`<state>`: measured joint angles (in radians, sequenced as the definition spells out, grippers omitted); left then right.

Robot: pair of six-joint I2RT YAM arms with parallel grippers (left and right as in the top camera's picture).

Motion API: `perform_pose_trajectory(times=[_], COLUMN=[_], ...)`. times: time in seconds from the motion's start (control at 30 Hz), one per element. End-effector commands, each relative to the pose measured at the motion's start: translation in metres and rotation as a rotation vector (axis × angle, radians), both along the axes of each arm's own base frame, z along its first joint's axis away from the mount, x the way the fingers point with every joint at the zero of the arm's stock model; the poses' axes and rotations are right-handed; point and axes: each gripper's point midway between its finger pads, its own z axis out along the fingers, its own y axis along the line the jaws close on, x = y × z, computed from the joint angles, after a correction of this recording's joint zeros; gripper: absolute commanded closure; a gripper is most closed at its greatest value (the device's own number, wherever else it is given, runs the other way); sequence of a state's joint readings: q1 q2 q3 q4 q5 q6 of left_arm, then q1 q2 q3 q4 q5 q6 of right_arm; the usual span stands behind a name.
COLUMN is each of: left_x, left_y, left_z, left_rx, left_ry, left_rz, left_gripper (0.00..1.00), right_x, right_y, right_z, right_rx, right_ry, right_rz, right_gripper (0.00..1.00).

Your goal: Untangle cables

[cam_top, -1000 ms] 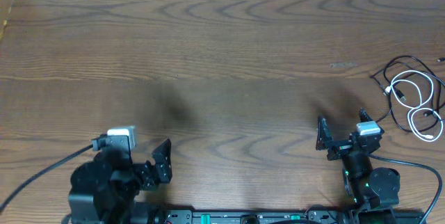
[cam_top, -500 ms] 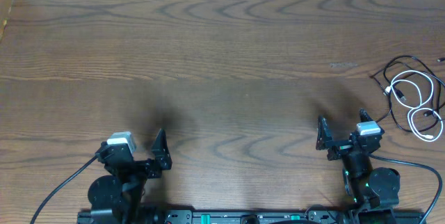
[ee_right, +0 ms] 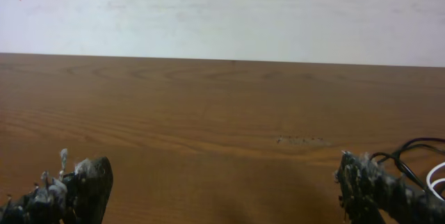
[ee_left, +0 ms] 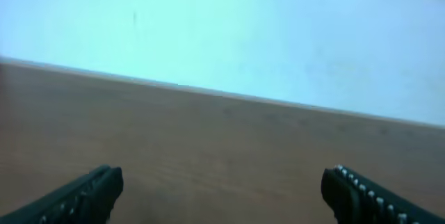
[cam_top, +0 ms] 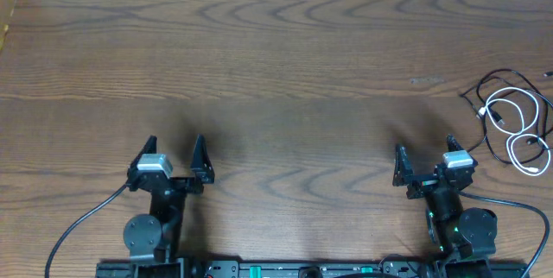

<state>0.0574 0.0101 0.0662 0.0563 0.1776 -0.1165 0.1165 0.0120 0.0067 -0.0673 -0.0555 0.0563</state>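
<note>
The white cable [cam_top: 518, 127] and the thin black cable [cam_top: 494, 84] lie tangled in loose loops at the table's far right edge. A bit of both shows at the right edge of the right wrist view [ee_right: 424, 156]. My right gripper [cam_top: 425, 161] is open and empty, to the left of the cables and apart from them; its fingers show in the right wrist view [ee_right: 222, 189]. My left gripper [cam_top: 175, 153] is open and empty at the front left, far from the cables; its blurred fingers show in the left wrist view [ee_left: 221, 193].
The wooden table [cam_top: 276, 71] stretches back to a white wall [ee_right: 222, 8]. A thick black arm cable [cam_top: 82, 217] trails from the left arm's wrist, another [cam_top: 518, 205] from the right arm's wrist.
The left arm has swung from a folded, turned pose to point straight ahead, its gripper now forward and open. The right arm and the cables have not moved.
</note>
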Motion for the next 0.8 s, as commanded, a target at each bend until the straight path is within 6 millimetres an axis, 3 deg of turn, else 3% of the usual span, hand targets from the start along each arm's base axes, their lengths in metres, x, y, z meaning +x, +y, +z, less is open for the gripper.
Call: perform_pose_trajectory(times=[0.0, 0.13, 0.33, 0.77], left_x=[0.003, 0.003, 0.001, 0.001], left_y=[0.002, 0.002, 0.002, 0.003], left_z=[-0.003, -0.005, -0.057, -0.056], left_rx=[0.053, 0.128, 0.121, 0.122], left_ry=[-0.052, -0.049, 0.163, 0.157], left_rz=[0.013, 0.016, 0.002, 0.006], left_gripper=[0.04, 0.04, 0.04, 0.04], right_x=[0.0, 0.0, 0.0, 0.0], right_y=[0.0, 0.0, 0.0, 0.0], right_z=[0.0, 0.0, 0.0, 0.0], right_rx=[-0.012, -0.012, -0.013, -0.012], right_ry=[-0.002, -0.002, -0.002, -0.002], right_rz=[-0.001, -0.001, -0.001, -0.001], right_gripper=[0.01, 0.01, 0.01, 0.01])
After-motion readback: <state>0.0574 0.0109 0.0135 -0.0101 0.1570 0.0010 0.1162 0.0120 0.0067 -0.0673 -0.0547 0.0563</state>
